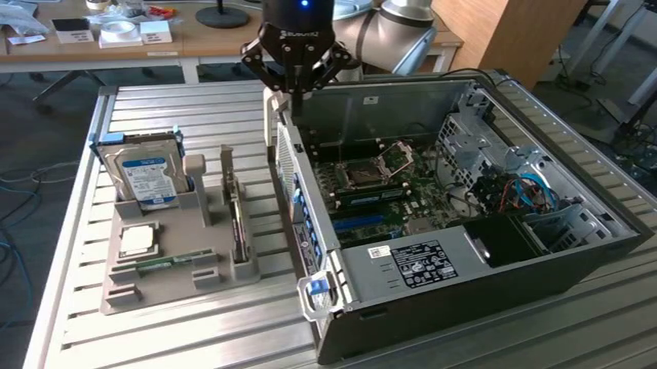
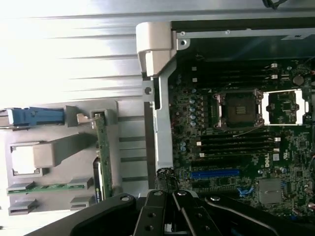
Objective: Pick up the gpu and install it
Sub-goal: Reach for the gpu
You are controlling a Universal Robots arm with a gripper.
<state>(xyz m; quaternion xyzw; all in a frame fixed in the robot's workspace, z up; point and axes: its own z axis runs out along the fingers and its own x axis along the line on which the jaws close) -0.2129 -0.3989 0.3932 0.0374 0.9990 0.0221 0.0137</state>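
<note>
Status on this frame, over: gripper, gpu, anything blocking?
Gripper fingers shut, empty, over the computer case wall. Gpu upright in the grey holder, untouched. Nothing between them.

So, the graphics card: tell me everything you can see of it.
The graphics card is a thin, flat, dark board with a green edge. It stands upright on its long edge in a slot of the grey holder, between two posts, beside the open computer case. Nothing grips it; the shut gripper hangs apart, above the case's wall.
</note>
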